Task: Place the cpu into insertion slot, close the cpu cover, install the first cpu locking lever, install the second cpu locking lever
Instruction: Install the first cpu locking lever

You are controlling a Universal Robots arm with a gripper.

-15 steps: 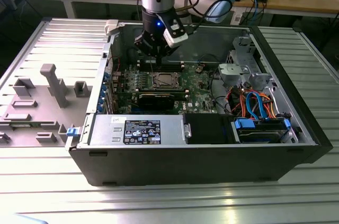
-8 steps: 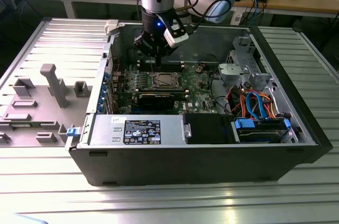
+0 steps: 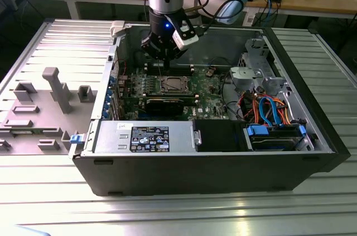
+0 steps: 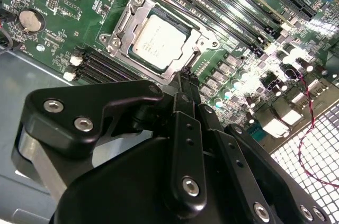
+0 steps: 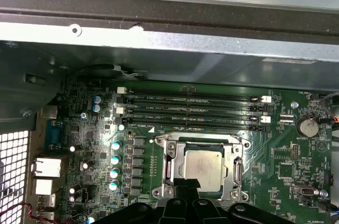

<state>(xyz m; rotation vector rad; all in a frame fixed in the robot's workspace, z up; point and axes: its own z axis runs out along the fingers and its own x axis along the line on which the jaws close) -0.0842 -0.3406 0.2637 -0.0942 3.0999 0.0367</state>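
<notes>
Cpu sits under lowered cover; gripper closed, empty, tips just beside cover edge.

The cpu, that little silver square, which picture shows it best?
The second wrist view: the cpu is big there, with nearly its whole top showing inside the cpu cover. In the first wrist view the gripper hides one edge. In the exterior view it looks tiny below the gripper.

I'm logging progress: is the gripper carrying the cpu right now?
No, in the second wrist view the cpu lies flat in the insertion slot, not in the gripper.
</notes>
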